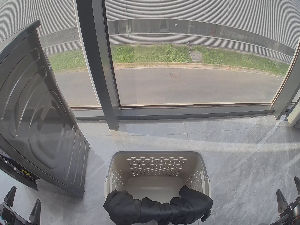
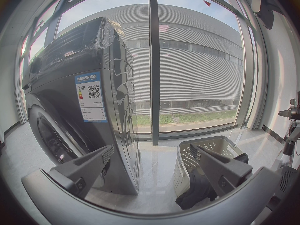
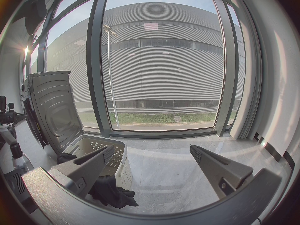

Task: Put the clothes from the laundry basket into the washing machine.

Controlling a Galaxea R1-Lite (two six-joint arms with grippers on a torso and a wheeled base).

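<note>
Both my claws are wide open and hold nothing: left claw (image 1: 24, 200) at 8 o'clock in the head view, right claw (image 1: 288, 191) at 4. The black clothes (image 1: 157, 207) hang over the near rim of the laundry basket (image 1: 156, 166) at 6, between them (touching neither). From the head I see the side of the washing machine (image 1: 40, 119); the left wrist shows its round door (image 2: 53, 136). Bare floor (image 1: 247, 160) lies at the basket's 3 o'clock.
</note>
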